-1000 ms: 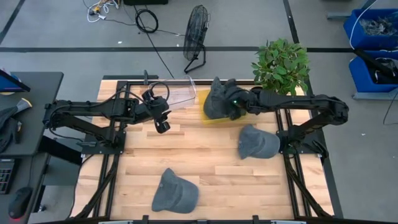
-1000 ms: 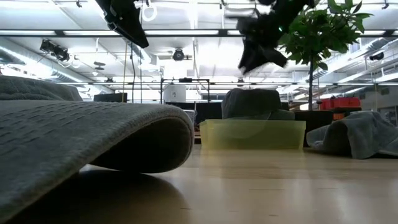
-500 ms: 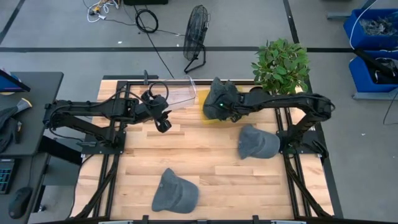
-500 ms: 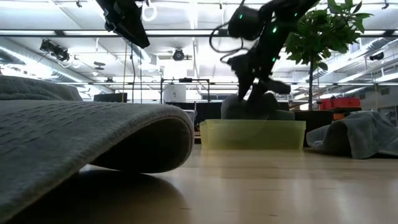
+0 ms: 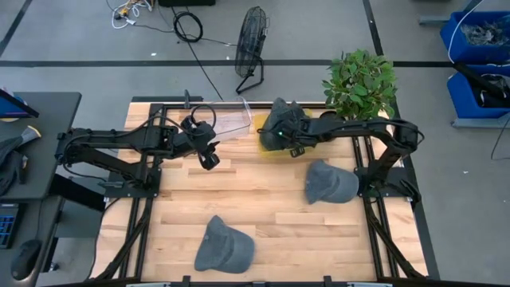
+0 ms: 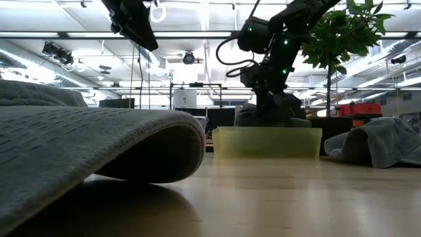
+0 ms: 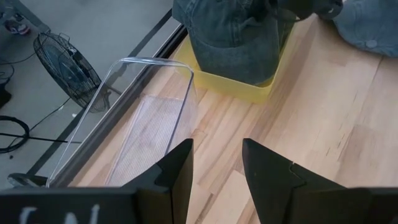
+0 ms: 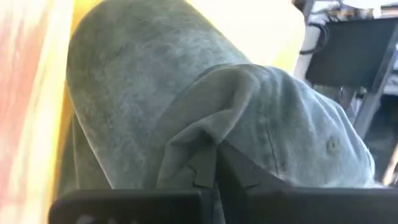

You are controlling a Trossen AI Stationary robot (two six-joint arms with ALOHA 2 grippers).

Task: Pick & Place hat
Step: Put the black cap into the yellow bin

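A yellow bin (image 5: pixel 260 126) stands at the table's far middle with grey hats piled in it. My right gripper (image 8: pixel 216 155) reaches into the pile from the table's right, shut at the top hat (image 8: pixel 124 93); the low view shows it down on the hat (image 6: pixel 273 113) above the bin wall (image 6: pixel 266 141). One more grey hat (image 5: pixel 331 182) lies flat at the right, another (image 5: pixel 225 245) near the front edge. My left gripper (image 7: pixel 217 155) hovers open over the wood left of the bin, holding nothing. My right gripper pinches a bunched fold of the top hat's crown cloth (image 8: pixel 189 140) between its two fingers. The fingers slant down from the table's right. The hat rests on the pile in the yellow bin.
A clear plastic container (image 5: pixel 229 121) lies at the far edge just left of the bin. A potted plant (image 5: pixel 360 80) stands at the far right corner and a floor fan (image 5: pixel 253 36) beyond the table. Bare wood lies across the middle.
My right gripper has gone down onto the hat. The hat already sat on the pile inside the bin a second ago.
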